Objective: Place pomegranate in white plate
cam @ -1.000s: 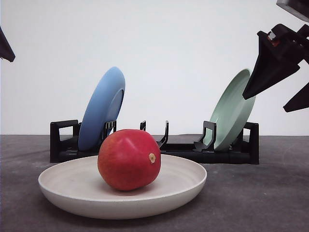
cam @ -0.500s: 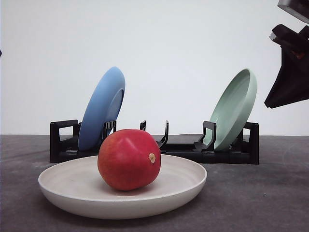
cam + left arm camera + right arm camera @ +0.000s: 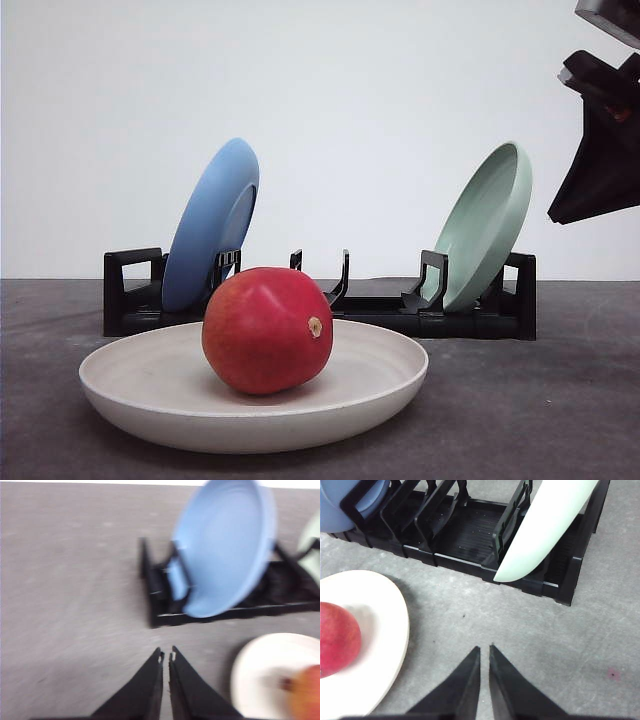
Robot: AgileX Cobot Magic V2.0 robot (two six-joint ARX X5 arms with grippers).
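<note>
Both the right tool [image 3: 484,652] and the left tool [image 3: 166,656] are pressed together, empty, above the grey worktop [image 3: 540,410]. The pomegranate [image 3: 267,329] sits in the white plate [image 3: 380,385] near the front; behind it a black rack [image 3: 470,318] stands before a plain white wall [image 3: 360,100].

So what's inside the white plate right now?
The pomegranate sits in the white plate, left of centre in the front view. The plate floor under the fruit is covered; nothing else shows inside.
</note>
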